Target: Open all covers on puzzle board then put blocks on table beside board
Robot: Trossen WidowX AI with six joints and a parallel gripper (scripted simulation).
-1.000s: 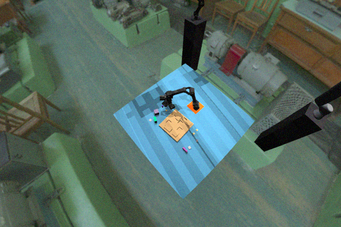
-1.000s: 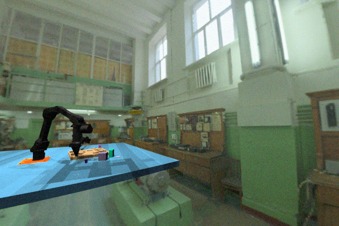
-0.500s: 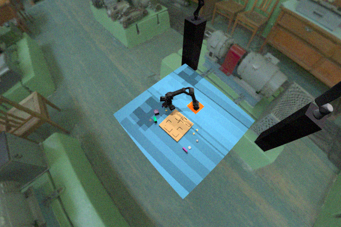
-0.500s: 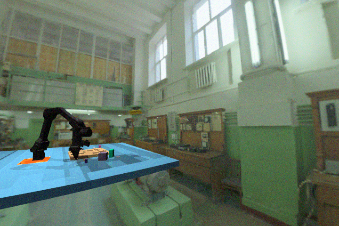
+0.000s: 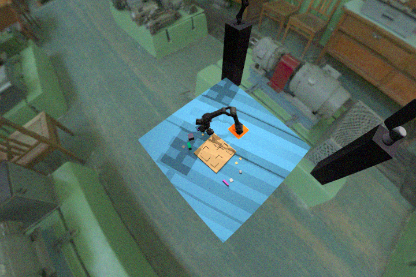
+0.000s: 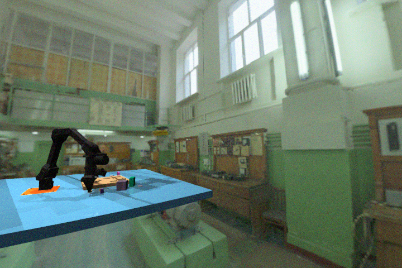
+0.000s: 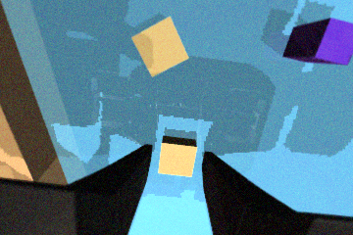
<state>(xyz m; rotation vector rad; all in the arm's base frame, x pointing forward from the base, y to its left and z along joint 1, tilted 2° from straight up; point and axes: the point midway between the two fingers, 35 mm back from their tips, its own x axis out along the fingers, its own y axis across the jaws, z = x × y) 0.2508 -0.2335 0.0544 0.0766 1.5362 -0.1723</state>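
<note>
The wooden puzzle board (image 5: 216,168) (image 7: 13,98) lies on the table; its cover outlines are too small to tell which stand open. My gripper (image 6: 89,190) (image 7: 177,155) is open, low over the table beside the board. A pale wooden block (image 7: 176,160) lies between the fingertips with a gap on each side. Another wooden block (image 7: 160,46) (image 5: 202,134) and a purple block (image 7: 340,41) (image 6: 101,190) rest on the table. Pale small blocks (image 5: 240,158) (image 5: 236,163) (image 5: 240,171) (image 5: 231,180) lie on the board's other side.
A mauve block (image 5: 190,137) (image 6: 121,185) and a green block (image 5: 189,145) (image 6: 132,181) stand beside the board, near a small flat piece (image 5: 183,146). A magenta bar (image 5: 225,182) lies farther off. The arm's base stands on an orange mat (image 5: 238,137).
</note>
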